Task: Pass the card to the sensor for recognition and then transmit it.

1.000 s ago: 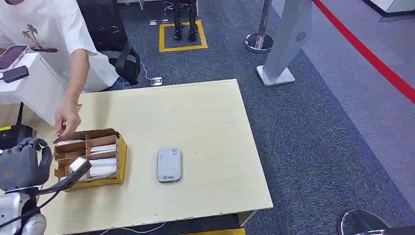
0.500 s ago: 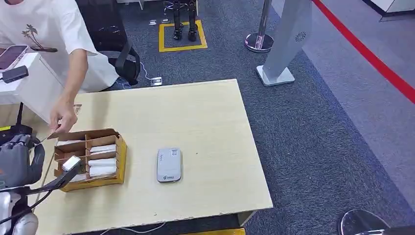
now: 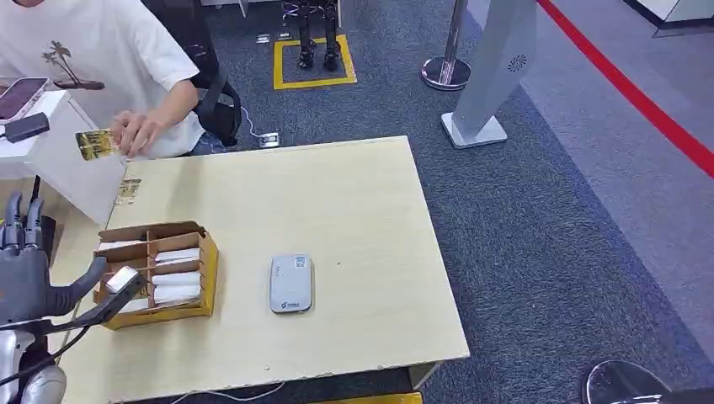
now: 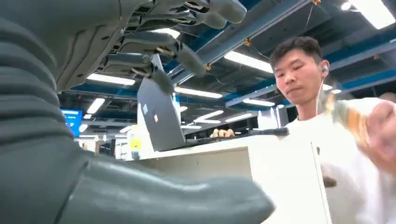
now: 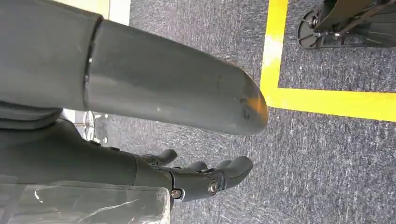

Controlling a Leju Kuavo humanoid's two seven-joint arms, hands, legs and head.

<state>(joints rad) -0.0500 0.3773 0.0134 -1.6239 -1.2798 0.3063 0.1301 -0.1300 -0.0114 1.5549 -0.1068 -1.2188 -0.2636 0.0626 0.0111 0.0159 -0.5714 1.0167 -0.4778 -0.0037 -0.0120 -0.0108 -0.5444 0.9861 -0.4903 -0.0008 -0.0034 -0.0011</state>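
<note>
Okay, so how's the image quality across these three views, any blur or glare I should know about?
Head view: even light, sharp on the table and grey sensor; the card in the person's hand is slightly smeared. Left wrist view: that hand is heavily motion-blurred, ceiling lights glare, and the left hand looms large up close. Right wrist view: right hand soft, carpet crisp.
</note>
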